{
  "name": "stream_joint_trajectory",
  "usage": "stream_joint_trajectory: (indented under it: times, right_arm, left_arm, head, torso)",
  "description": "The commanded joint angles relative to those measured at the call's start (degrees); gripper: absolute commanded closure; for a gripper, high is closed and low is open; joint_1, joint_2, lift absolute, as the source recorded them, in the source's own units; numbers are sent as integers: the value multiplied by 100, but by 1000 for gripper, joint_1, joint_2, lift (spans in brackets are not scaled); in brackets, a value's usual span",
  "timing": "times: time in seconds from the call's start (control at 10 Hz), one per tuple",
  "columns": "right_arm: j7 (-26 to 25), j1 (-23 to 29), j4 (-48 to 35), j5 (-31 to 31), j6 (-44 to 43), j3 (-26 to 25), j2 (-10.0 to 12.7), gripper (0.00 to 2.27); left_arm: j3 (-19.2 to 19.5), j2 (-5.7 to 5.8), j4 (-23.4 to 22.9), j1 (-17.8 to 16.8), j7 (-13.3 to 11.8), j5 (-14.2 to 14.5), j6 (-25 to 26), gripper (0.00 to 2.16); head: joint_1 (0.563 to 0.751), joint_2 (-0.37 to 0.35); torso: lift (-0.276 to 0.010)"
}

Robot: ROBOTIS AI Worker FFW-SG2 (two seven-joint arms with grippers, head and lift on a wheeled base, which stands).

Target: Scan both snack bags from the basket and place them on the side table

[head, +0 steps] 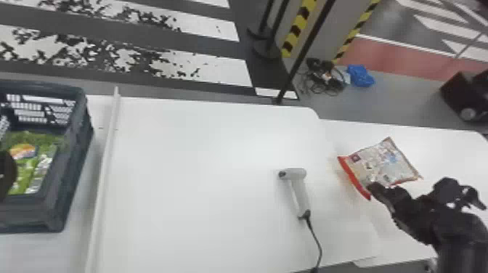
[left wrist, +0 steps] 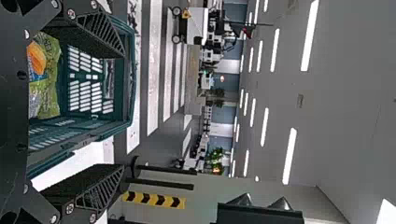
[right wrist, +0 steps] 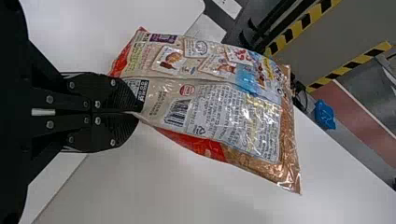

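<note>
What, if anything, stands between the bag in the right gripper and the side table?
Nothing visible does. The right gripper holds the bag by one edge, over what looks like the side table. The scanner lies off to the bag's left, out of the way.

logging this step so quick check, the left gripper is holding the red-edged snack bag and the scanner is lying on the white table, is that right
The side is wrong: the right gripper is holding the red-edged snack bag, as the right wrist view shows.
</note>
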Motion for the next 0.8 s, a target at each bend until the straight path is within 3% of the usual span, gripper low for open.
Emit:
stream_joint_trajectory:
  times: [0.0,0.1,0.2,0.5,0.7]
  right_arm:
    - [-8,-10,216,47,-446,103,-10,151]
    - [-43,-10,216,82,-657,103,43,-1]
    - [-87,70,145,82,-920,120,113,26]
    - [-140,808,-1208,82,-1395,428,702,56]
    - [-254,1546,-2316,205,-2151,1166,1054,39]
  left_arm:
    - [-6,3,4,-7,0,17,-3,167]
    - [-6,3,4,2,0,34,-3,167]
    - [3,-5,4,11,0,34,-3,167]
    - [-6,-41,-5,11,-9,34,-3,167]
    - [-14,-84,-49,28,44,43,-3,167]
  head:
    - [695,-350]
    - [695,-350]
    - [695,-350]
    - [695,-350]
    - [695,-350]
  torso:
    - [-74]
    - [-74]
    - [-74]
    - [-74]
    - [-74]
